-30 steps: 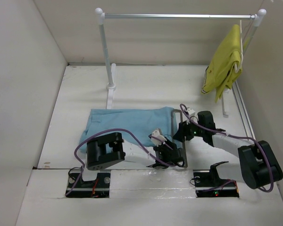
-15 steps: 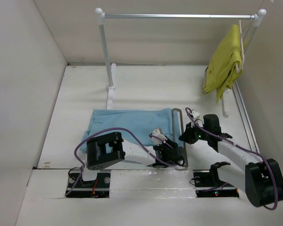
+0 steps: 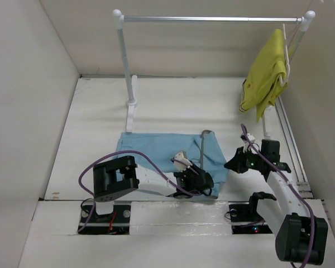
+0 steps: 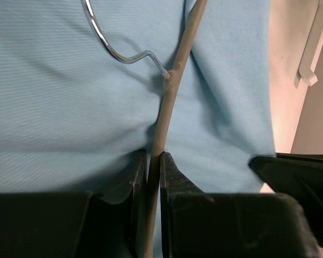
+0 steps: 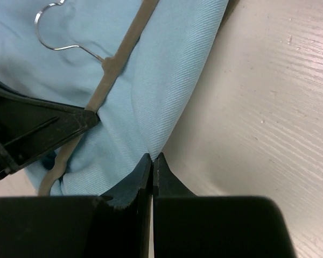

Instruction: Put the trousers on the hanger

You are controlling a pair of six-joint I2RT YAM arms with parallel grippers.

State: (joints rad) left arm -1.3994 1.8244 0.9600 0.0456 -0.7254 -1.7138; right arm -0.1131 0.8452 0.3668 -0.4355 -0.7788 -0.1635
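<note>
Left gripper [image 4: 153,161]: jaws narrow, clamped on the bar of the hanger [image 4: 171,91]. Right gripper [image 5: 152,161]: jaws closed, pinching the right edge of the trousers [image 5: 167,80].

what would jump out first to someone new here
The sky-blue trousers spread mid-table, the grey hanger over them. The left end effector clamps the hanger's bar; the right end effector pinches the trousers' edge. A yellow garment hangs far right on the rail.

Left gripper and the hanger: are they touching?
Touching. The left wrist view shows the left gripper pinching the hanger bar between its fingers, with no gap.
</note>
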